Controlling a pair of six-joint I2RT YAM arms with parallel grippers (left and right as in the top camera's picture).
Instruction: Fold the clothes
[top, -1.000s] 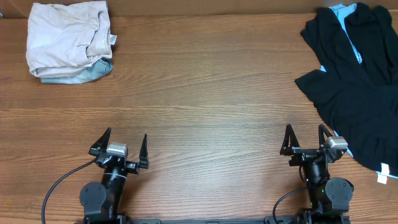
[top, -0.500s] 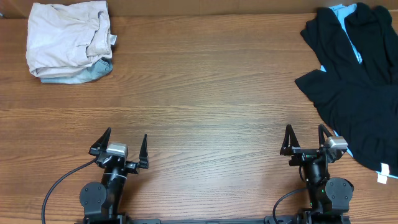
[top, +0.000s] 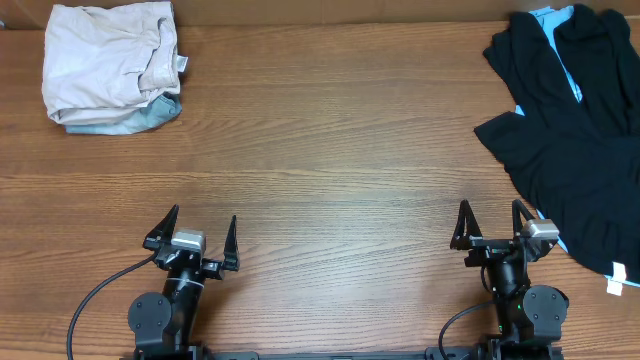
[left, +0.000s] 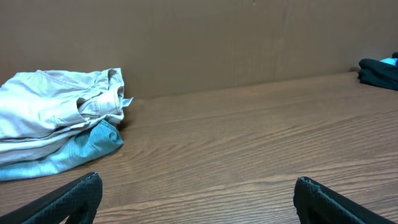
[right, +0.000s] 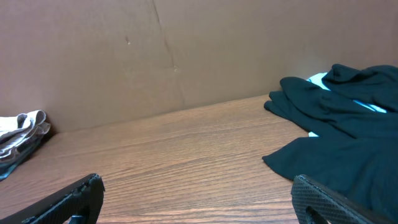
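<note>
A heap of black clothes (top: 580, 140) lies crumpled at the right side of the table, with light blue fabric (top: 560, 50) showing through and a small white tag (top: 618, 279) at its near edge. The right wrist view shows the same black heap (right: 336, 143) ahead on the right. At the far left corner sits a folded beige garment (top: 110, 55) on a light blue one (top: 140, 118), also in the left wrist view (left: 59, 112). My left gripper (top: 193, 235) and right gripper (top: 491, 222) rest near the front edge, both open and holding nothing.
A brown cardboard wall (left: 199, 43) runs along the table's far edge. Bare wood tabletop (top: 330, 150) spans the middle between the two piles. A black cable (top: 95, 300) loops from the left arm's base.
</note>
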